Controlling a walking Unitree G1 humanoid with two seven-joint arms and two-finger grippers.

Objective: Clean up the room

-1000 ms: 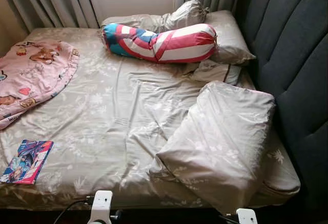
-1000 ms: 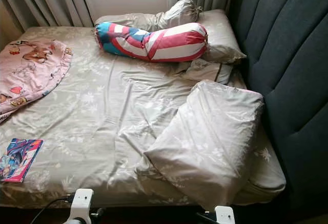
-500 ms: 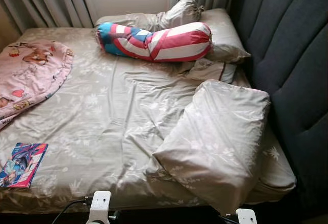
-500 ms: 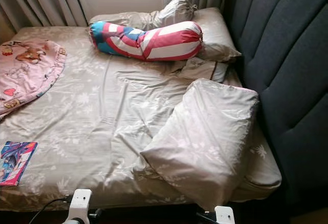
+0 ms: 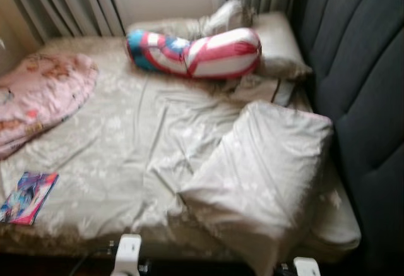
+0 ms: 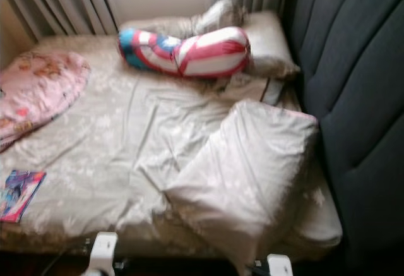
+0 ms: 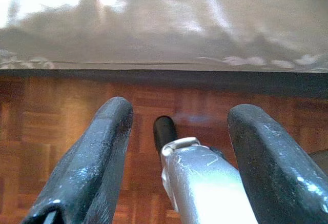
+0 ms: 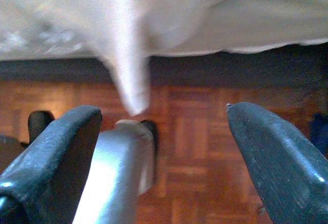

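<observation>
Pillow (image 5: 265, 175) at bed (image 5: 120, 162) near edge, corner overhanging above right gripper (image 8: 164, 152). Left gripper (image 7: 177, 152) low over floor (image 7: 61, 116). Both grippers spread, empty.

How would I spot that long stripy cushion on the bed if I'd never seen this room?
Start at the dark padded headboard and follow it to the far end of the bed, by the curtains. There the bolster lies across the beige pillows. It is a tube striped red, white and blue; the bedding around it has a pale floral print.
</observation>
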